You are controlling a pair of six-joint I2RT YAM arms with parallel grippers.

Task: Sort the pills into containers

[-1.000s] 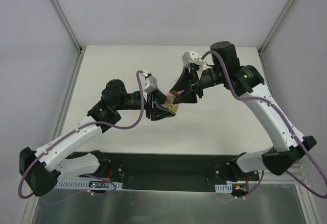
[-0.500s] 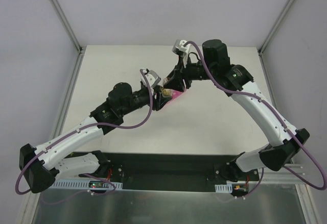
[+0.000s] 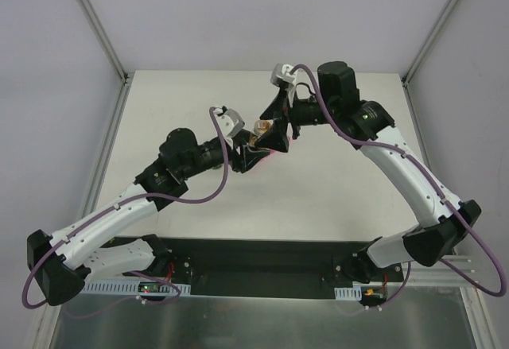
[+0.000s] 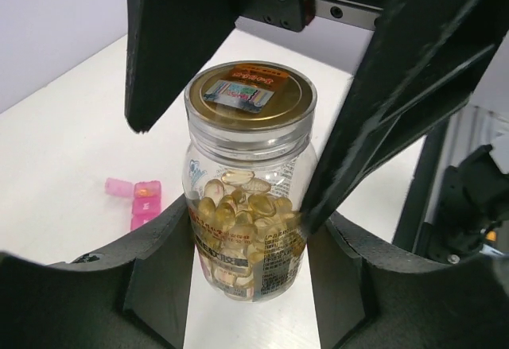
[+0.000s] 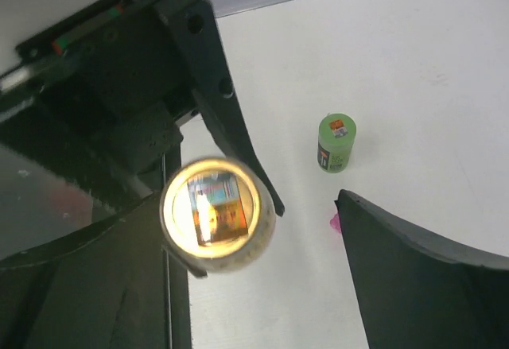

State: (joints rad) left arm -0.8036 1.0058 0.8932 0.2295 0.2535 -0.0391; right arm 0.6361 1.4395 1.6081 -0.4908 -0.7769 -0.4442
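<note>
Between the fingers of the left gripper (image 4: 250, 285), clamped upright: clear bottle (image 4: 248, 166), pills (image 4: 238, 214) inside, lid (image 4: 250, 95) on; likely braced for uncapping. Either side of that lid, right gripper (image 3: 270, 133) spread wide, gripping nothing. Left wrist only: pink containers (image 4: 137, 199) beyond the grip, close together. Right wrist only: green bottle (image 5: 336, 142) beyond its fingers
</note>
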